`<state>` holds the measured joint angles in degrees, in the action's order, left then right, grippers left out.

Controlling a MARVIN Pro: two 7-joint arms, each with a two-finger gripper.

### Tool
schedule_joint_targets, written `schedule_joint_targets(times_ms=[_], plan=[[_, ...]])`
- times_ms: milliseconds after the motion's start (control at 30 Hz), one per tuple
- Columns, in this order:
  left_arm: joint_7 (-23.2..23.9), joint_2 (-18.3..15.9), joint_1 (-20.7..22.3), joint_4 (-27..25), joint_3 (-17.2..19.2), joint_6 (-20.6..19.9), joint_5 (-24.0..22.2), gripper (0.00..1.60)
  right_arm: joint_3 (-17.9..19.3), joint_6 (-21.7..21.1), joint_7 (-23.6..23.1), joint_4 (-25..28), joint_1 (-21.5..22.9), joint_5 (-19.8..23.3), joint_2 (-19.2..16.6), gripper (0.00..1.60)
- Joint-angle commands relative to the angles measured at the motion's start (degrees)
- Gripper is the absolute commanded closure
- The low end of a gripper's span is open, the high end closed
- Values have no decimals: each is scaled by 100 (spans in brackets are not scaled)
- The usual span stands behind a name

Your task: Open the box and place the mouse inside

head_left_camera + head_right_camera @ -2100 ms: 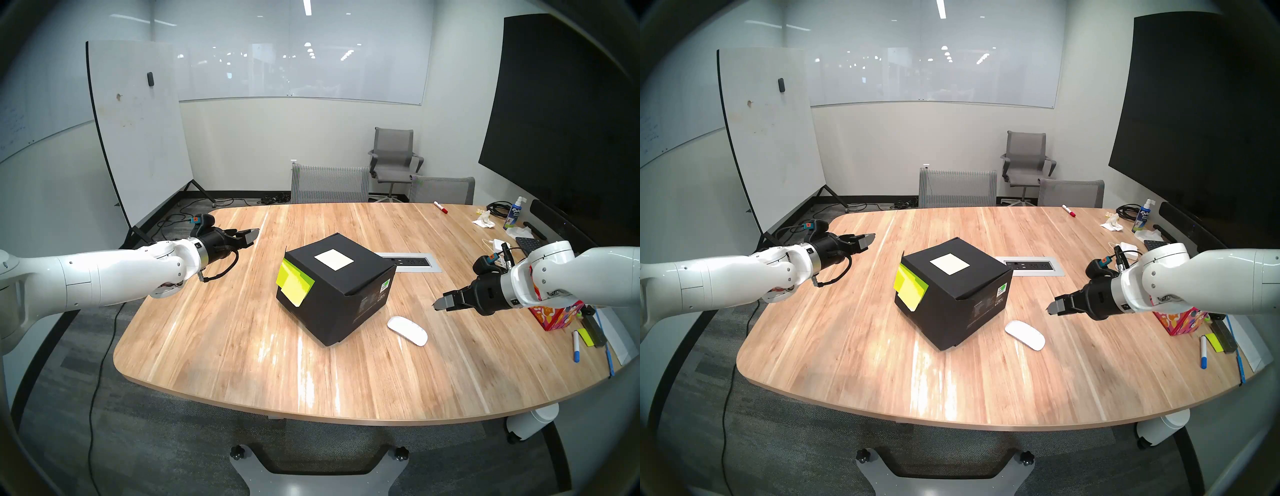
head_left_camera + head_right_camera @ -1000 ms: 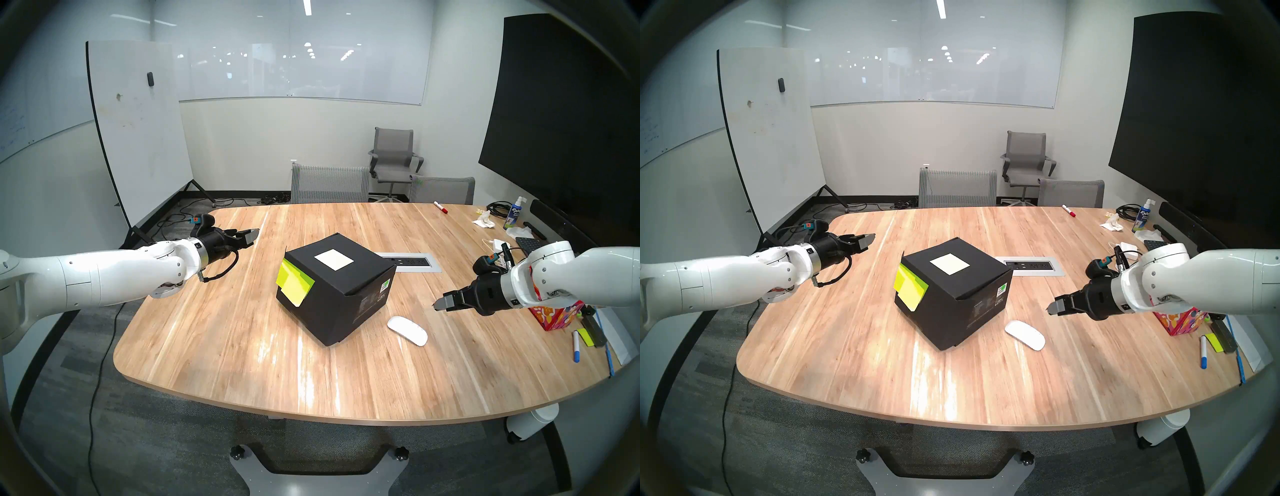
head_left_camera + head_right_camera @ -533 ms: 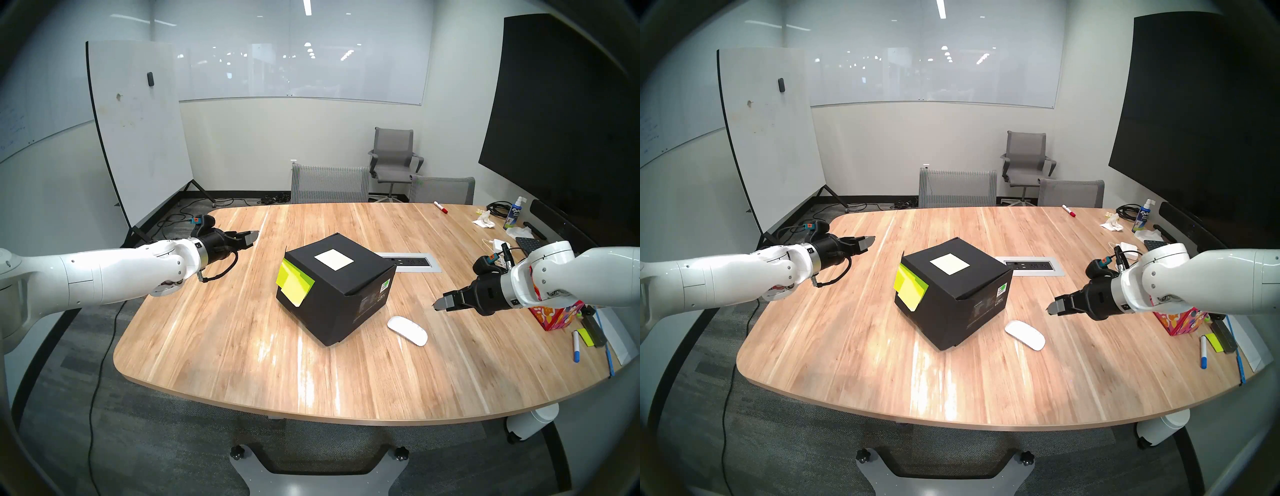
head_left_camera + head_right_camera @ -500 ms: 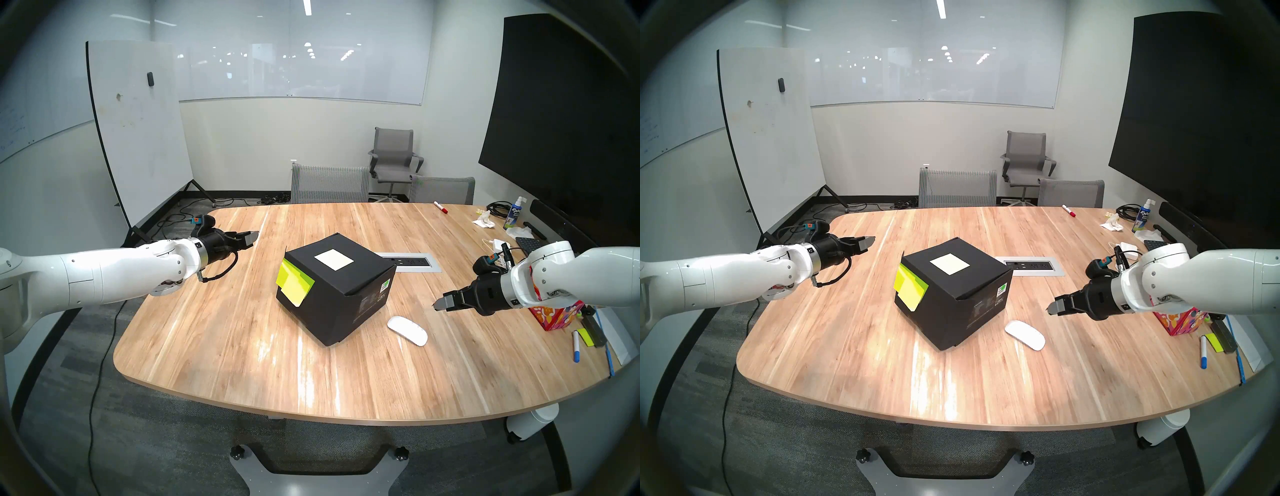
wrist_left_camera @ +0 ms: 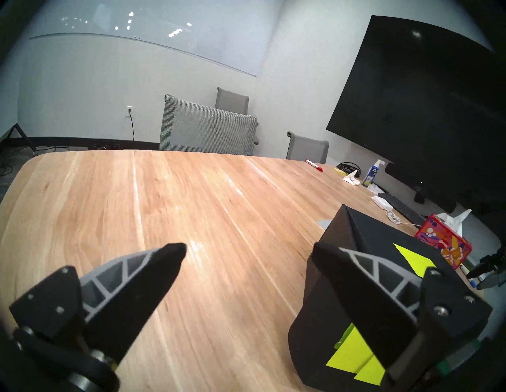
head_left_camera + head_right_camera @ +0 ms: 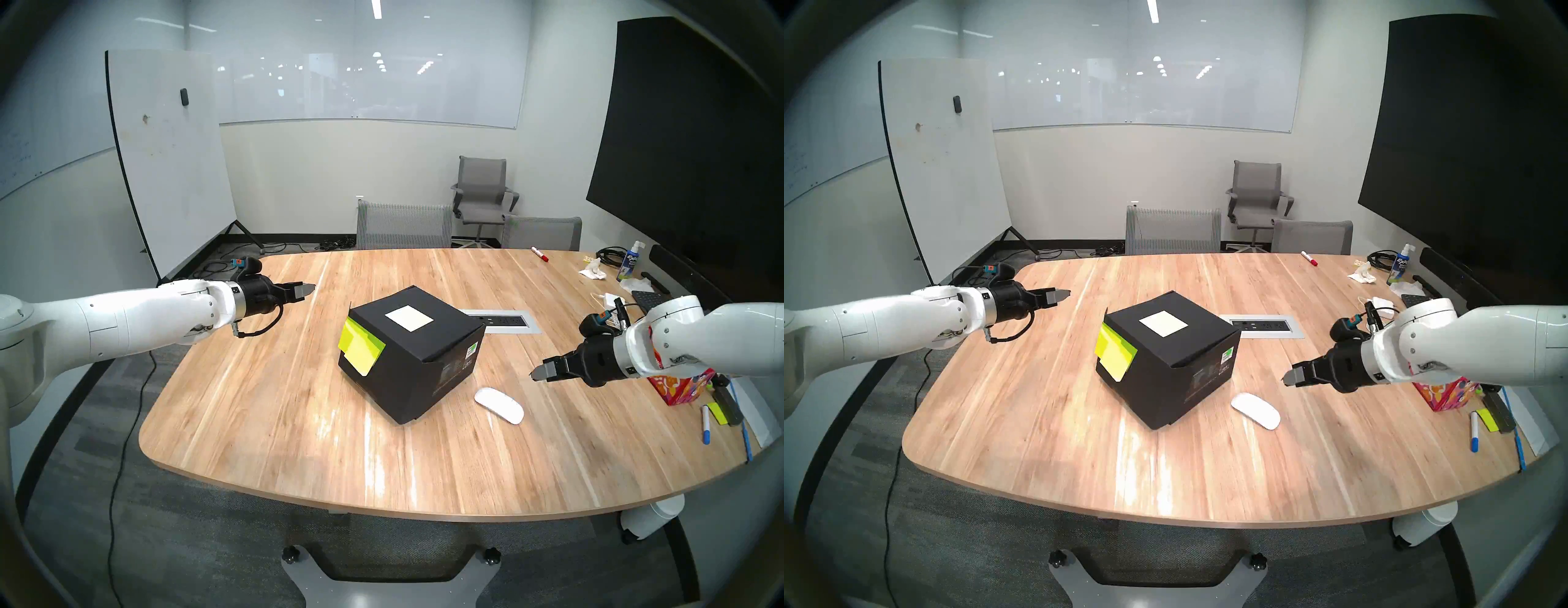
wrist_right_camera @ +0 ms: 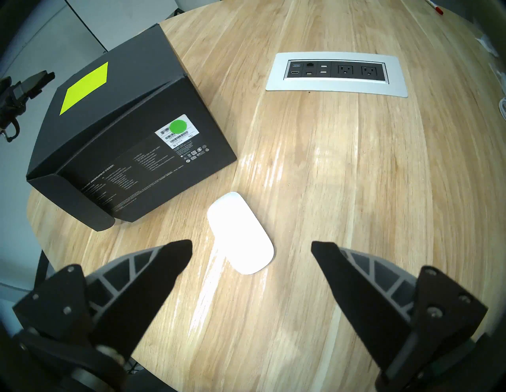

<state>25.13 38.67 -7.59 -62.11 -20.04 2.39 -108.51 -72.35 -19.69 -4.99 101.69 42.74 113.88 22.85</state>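
The closed box (image 6: 413, 352) is taken as landmark: the mouse (image 6: 499, 405) lies just right of it, below the right gripper (image 6: 538, 373), whose fingers are spread; the left gripper (image 6: 306, 289), also spread, is held well left, empty.

Before me the desk (image 6: 263, 407) is glossy streaked wood, the box (image 6: 424, 365) matt black cardboard, the mouse (image 7: 241, 232) smooth shiny white plastic, my gripper (image 7: 251, 247) matt plastic.

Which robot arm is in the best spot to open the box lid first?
Probably the left. Its open end effector hovers on the side of the closed box where the sticky-note flap hangs. The right end effector, also open, hovers by the mouse instead.
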Motion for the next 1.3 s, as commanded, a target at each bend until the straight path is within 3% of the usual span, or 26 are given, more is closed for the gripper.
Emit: schedule_joint_targets(times_ms=[0, 67, 133, 167, 433, 467, 567, 600, 1067, 1267], plan=[[646, 357, 161, 575, 114, -256, 63, 0, 42, 7, 12, 10, 69, -7, 11, 0], [1034, 502, 130, 860, 73, -305, 139, 0, 42, 7, 12, 10, 69, -7, 11, 0], [1012, 515, 117, 870, 81, -291, 182, 0, 42, 7, 12, 10, 69, -7, 11, 0], [1261, 583, 74, 1028, 69, -256, 240, 0, 42, 6, 13, 11, 70, -8, 11, 0], [1922, 656, -54, 1432, 127, -155, 394, 0, 41, 6, 15, 13, 72, -8, 9, 0], [2203, 705, -103, 1630, 133, -130, 414, 0, 41, 5, 16, 13, 73, -8, 9, 0], [2461, 762, -144, 1825, 129, -117, 425, 0, 41, 5, 16, 13, 73, -9, 8, 0], [2358, 737, -155, 1783, 162, -116, 459, 0, 41, 5, 17, 14, 74, -9, 8, 0], [3816, 1321, -521, 3281, 117, -138, 590, 0, 41, 5, 18, 14, 74, -9, 8, 0], [4236, 1458, -714, 3687, 153, 150, 602, 0, 41, 5, 19, 15, 74, -9, 7, 0]])
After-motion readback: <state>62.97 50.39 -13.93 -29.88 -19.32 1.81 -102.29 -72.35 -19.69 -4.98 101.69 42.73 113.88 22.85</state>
